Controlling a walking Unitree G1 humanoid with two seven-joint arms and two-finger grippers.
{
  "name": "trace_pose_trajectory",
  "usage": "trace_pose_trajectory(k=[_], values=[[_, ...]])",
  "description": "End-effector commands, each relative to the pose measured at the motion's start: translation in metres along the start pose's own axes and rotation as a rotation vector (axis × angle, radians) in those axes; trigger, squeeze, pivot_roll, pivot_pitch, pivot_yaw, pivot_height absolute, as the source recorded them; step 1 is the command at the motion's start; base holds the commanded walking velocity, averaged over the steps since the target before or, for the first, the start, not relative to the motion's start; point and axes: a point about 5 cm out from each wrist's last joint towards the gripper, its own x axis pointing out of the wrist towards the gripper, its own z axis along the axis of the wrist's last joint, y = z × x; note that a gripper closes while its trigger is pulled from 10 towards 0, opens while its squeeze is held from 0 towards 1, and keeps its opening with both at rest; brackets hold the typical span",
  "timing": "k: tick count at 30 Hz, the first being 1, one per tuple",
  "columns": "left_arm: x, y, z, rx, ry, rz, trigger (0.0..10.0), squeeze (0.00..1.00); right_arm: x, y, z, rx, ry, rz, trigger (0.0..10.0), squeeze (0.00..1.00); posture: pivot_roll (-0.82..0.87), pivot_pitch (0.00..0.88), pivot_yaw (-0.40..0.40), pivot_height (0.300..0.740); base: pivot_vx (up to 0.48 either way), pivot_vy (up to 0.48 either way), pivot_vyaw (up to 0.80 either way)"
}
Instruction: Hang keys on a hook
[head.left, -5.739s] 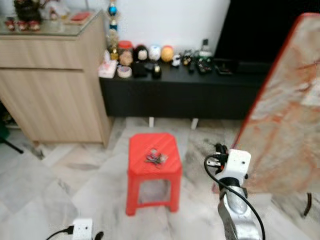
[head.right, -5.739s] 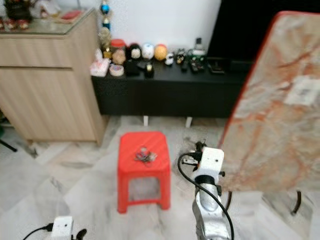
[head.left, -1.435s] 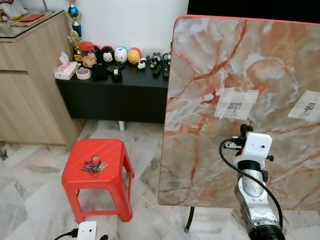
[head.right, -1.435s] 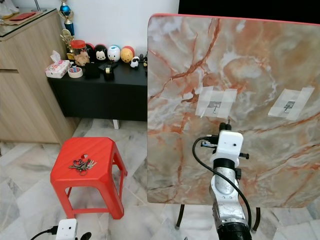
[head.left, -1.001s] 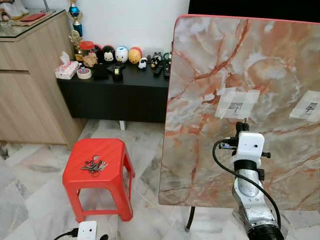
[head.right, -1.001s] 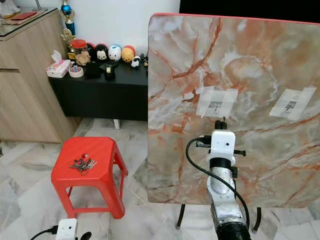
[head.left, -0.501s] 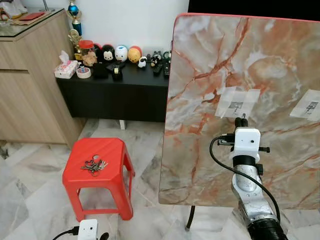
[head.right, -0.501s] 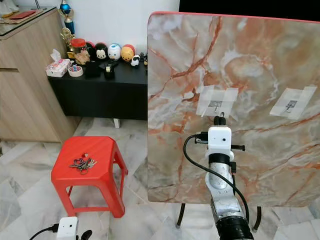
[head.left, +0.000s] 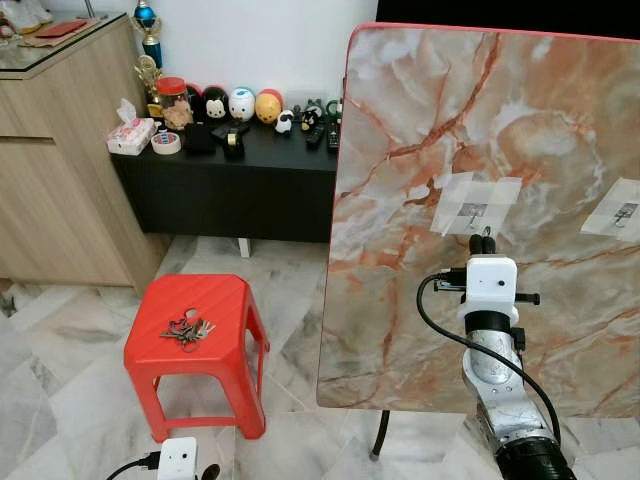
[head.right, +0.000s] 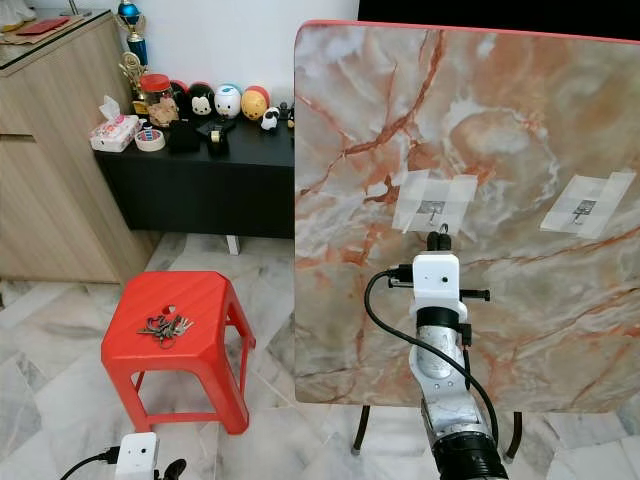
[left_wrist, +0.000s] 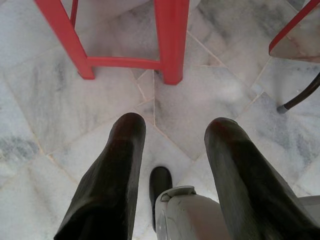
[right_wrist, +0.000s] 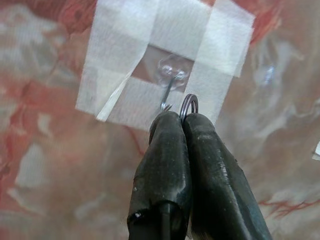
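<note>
1. Marble floor tiles (left_wrist: 210, 95) lie below the idle left end effector (left_wrist: 175, 165), its fingers spread apart and empty near the red stool (head.left: 196, 330), where a bunch of keys (head.left: 187, 329) lies.
2. Pinched shut on a key ring (right_wrist: 189, 105), the right end effector (right_wrist: 181, 117) has barely moved since a second ago; the ring now sits just beside the taped hook (right_wrist: 169, 90).
3. Behind stands the upright marble board (head.left: 420, 130); five seconds earlier it was off to the side.
</note>
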Motion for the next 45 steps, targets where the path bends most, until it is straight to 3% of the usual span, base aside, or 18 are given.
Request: trace_pose_trajectory(k=[1, 45], values=[[-0.001, -0.001, -0.004, 0.005, 0.022, 0.000, 10.0, 0.00, 0.003, -0.001, 0.000, -0.024, 0.007, -0.003, 10.0, 0.00, 0.04, 0.000, -0.073, 0.740, 0.000, 0.000, 0.00], [0.000, 0.000, -0.002, 0.007, 0.015, 0.002, 10.0, 0.00, 0.013, 0.006, 0.007, -0.037, -0.015, -0.002, 10.0, 0.00, 0.04, 0.000, -0.075, 0.740, 0.000, 0.000, 0.00]])
